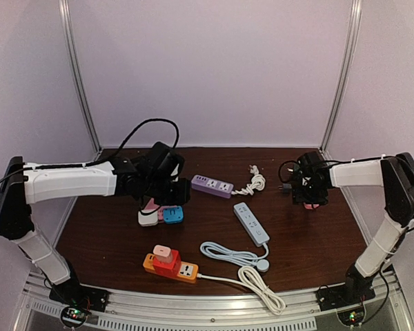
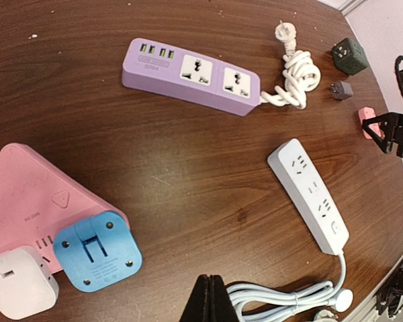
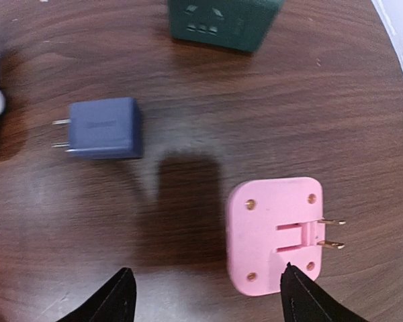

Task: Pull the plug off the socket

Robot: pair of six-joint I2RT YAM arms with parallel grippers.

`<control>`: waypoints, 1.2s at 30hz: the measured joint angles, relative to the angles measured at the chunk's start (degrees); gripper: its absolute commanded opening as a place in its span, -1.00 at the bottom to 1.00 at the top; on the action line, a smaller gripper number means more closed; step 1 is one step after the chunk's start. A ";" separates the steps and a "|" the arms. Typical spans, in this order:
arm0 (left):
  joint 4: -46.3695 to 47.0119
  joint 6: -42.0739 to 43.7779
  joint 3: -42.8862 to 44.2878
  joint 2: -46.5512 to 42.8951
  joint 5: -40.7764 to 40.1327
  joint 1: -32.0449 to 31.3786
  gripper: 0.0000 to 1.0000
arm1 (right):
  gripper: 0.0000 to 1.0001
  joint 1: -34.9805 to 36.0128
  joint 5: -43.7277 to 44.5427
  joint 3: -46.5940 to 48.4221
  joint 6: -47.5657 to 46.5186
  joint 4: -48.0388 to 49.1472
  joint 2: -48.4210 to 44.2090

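Observation:
A pink square plug [image 3: 275, 228] lies flat on the table, prong side up, its two brass prongs pointing right. My right gripper [image 3: 205, 270] hangs open just above it, the right finger over the plug's near edge, nothing held. At the left, a pink triangular socket [image 2: 27, 194] has a white plug [image 2: 19, 282] at its corner and a blue plug [image 2: 97, 250] resting against its edge, back side up. My left gripper [image 2: 212, 282] is shut and empty, hovering to the right of the blue plug. An orange power strip [image 1: 171, 265] carries a pink plug [image 1: 163, 252].
A green cube adapter [image 3: 221, 20] and a blue-grey two-prong plug [image 3: 104, 127] lie beyond the pink plug. A purple power strip [image 2: 191, 75] with a coiled white cord [image 2: 294, 74] and a white power strip [image 2: 309, 196] lie mid-table. Coiled white cable [image 1: 252, 272] sits near the front.

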 measured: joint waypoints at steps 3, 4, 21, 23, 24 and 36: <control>-0.15 -0.35 -1.99 -1.60 -0.44 0.85 -1.00 | 0.57 2.47 -2.45 0.44 -0.04 -0.20 -2.58; -0.20 -0.50 -2.82 -2.38 -0.66 1.25 -1.00 | 0.57 3.34 -3.19 0.79 -0.04 -0.35 -3.26; -4.22 -5.35 -24.35 -22.71 -4.57 9.07 -1.00 | 0.54 33.57 -17.05 8.24 -2.12 2.95 -5.79; -4.70 -6.23 -26.16 -24.57 -4.63 9.09 -1.00 | 0.50 37.48 -18.16 10.08 -3.78 3.17 -5.79; -4.90 -6.60 -26.75 -25.11 -4.63 9.14 -1.00 | 0.48 39.30 -18.64 11.10 -4.68 3.19 -5.77; -6.10 -7.85 -27.91 -26.95 -4.66 9.18 -1.00 | 0.35 52.43 -23.39 25.66 -12.02 -0.33 2.03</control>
